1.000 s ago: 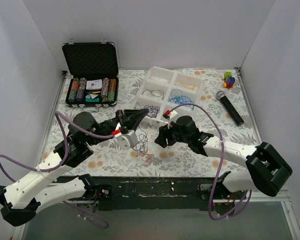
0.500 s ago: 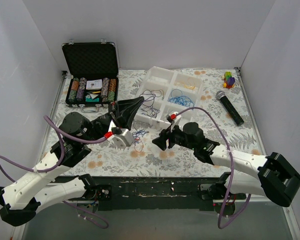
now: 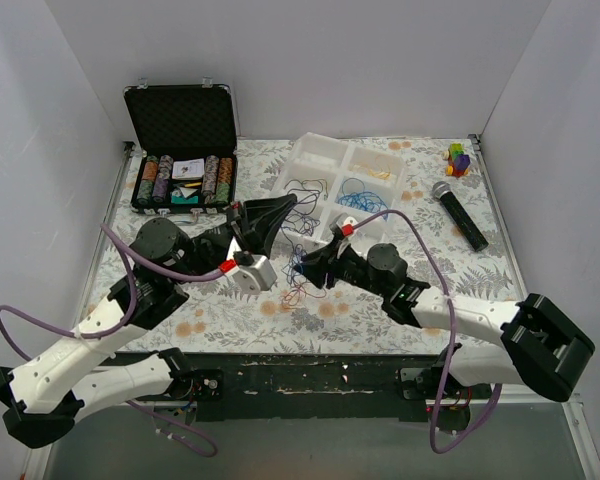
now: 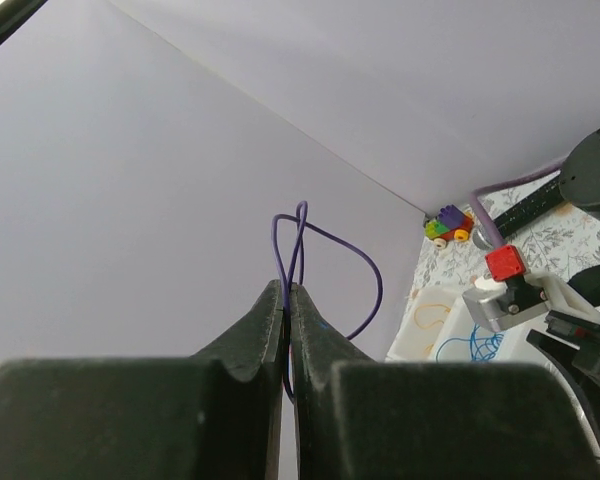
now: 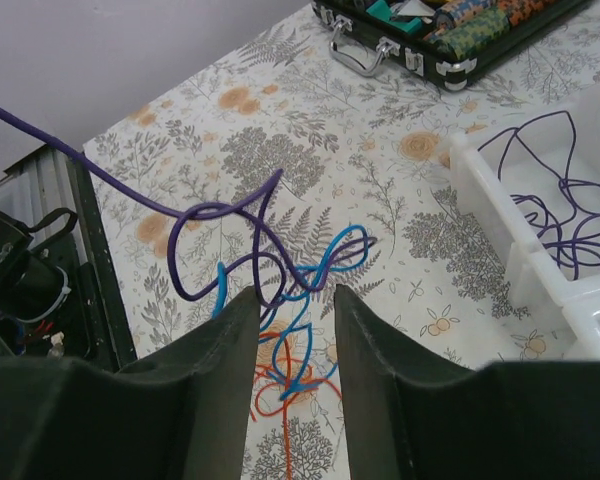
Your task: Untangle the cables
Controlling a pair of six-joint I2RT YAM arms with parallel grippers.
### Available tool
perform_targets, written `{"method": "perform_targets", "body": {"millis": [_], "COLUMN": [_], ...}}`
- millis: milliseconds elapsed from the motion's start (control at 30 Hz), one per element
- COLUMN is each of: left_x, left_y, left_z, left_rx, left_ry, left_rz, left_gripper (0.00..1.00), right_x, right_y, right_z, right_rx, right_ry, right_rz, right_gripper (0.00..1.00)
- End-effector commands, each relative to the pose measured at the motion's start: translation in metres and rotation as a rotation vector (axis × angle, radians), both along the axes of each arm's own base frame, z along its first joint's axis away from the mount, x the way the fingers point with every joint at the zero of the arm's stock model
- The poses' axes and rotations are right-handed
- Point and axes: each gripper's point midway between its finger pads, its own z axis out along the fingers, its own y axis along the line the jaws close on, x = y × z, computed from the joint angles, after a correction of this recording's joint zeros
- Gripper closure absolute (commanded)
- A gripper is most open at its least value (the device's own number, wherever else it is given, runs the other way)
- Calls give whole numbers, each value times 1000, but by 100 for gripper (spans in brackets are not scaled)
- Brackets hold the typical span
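Note:
A small tangle of cables (image 3: 293,290) lies on the floral table (image 3: 210,310) between the arms. In the right wrist view it shows purple (image 5: 225,212), blue (image 5: 315,285) and orange (image 5: 285,395) loops. My left gripper (image 3: 290,206) is shut on a purple cable (image 4: 368,270), raised above the table near the white tray; the strand runs down to the tangle. My right gripper (image 3: 302,266) is open, its jaws (image 5: 295,295) either side of the tangle's blue and purple loops, level with them.
A white compartment tray (image 3: 325,150) behind the tangle holds separate dark, blue and yellow cables. An open black poker-chip case (image 3: 180,110) stands at the back left. A microphone (image 3: 460,215) and a coloured toy (image 3: 458,158) lie at the back right.
My left gripper rose and swung toward the tray, pulling the purple cable up. My right gripper moved left and forward to the tangle.

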Motion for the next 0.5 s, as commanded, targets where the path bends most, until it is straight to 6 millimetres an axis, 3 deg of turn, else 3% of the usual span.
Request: {"method": "perform_targets", "body": {"millis": [0, 100, 233, 467], "left_x": [-8, -7, -5, -10], "left_y": [2, 2, 5, 9], "left_z": [23, 31, 48, 72], "left_rx": [-29, -27, -22, -12], "left_ry": [-39, -77, -186, -380], "left_rz": [-23, -10, 28, 63], "left_gripper": [100, 100, 100, 100], "right_x": [-1, -7, -19, -26], "right_y": [16, 16, 11, -5], "right_z": [18, -7, -41, -86], "right_rx": [84, 52, 4, -82], "right_ry": [-3, 54, 115, 195], "right_rz": [18, 17, 18, -43], "right_gripper": [62, 77, 78, 93]}}
